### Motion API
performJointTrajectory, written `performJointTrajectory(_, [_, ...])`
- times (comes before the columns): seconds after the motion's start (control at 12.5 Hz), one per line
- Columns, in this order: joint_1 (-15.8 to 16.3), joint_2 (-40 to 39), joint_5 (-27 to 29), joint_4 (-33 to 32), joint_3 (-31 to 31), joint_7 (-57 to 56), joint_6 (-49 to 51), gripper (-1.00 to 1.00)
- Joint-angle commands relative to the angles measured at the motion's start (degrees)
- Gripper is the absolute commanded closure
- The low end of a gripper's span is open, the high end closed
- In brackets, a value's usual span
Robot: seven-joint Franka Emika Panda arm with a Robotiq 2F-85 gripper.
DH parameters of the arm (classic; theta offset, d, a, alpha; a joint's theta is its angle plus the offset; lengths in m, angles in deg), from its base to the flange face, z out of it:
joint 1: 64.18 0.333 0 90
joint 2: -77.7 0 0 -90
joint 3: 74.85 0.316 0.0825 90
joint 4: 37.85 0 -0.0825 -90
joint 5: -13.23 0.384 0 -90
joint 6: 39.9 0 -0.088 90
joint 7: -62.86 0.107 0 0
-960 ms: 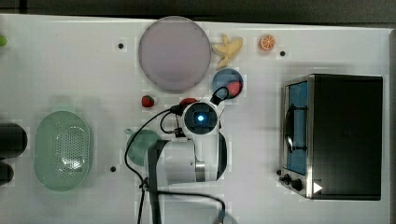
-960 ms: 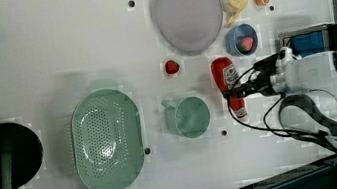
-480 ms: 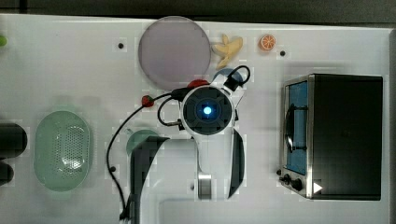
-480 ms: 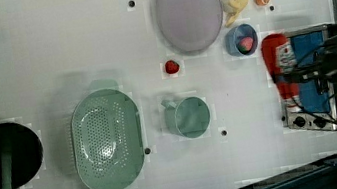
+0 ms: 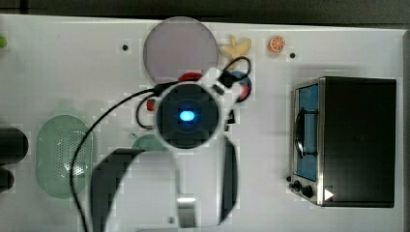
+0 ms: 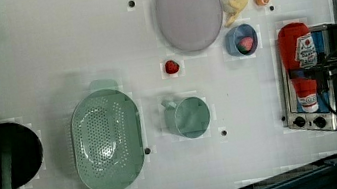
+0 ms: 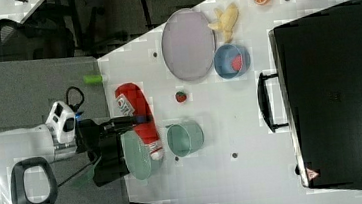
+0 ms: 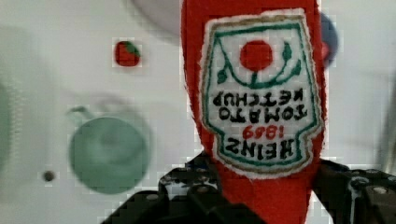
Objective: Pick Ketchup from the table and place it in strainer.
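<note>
The Ketchup [image 8: 257, 93], a red bottle with a white Heinz label, hangs high above the table with my gripper [image 8: 271, 196] shut on its middle. In the left view the Ketchup [image 6: 299, 62] appears in front of the oven, the gripper [image 6: 310, 73] across its middle. In the right view the Ketchup [image 7: 138, 118] overlaps the strainer [image 7: 136, 156]. The mint-green strainer [image 6: 107, 140] lies empty on the table, at the top view's left [image 5: 63, 154]. My wrist hides most of the bottle in the top view, where a red bit of Ketchup [image 5: 190, 76] shows.
A teal mug [image 6: 187, 117] stands between the strainer and the oven. A strawberry [image 6: 171, 66], a lilac plate [image 6: 188, 10] and a blue bowl [image 6: 241, 40] lie beyond it. A toaster oven [image 5: 348, 140] sits at the top view's right. A black pan [image 6: 3, 154] holds a green spatula.
My gripper has risen from the table with the Ketchup held in it. The wrist looms larger in the top view, and the bottle has drifted toward the left view's right.
</note>
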Motion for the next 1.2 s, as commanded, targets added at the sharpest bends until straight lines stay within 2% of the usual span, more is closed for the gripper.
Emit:
performJointTrajectory(0.08, [3.03,-1.01,2.94,0.59,6.29,14.43,1.73,-0.18])
performJointTrajectory(0.48, [4.51,-6.13,2.95,1.90,17.54,32.61,-2.04,-0.18])
performJointTrajectory(0.72, [4.96,-11.38,2.95,2.35,23.03,35.21,-10.56,-0.18])
performJointTrajectory(1.2, [7.72,-23.07,2.91,2.25,27.78,46.68,-22.73,-0.18])
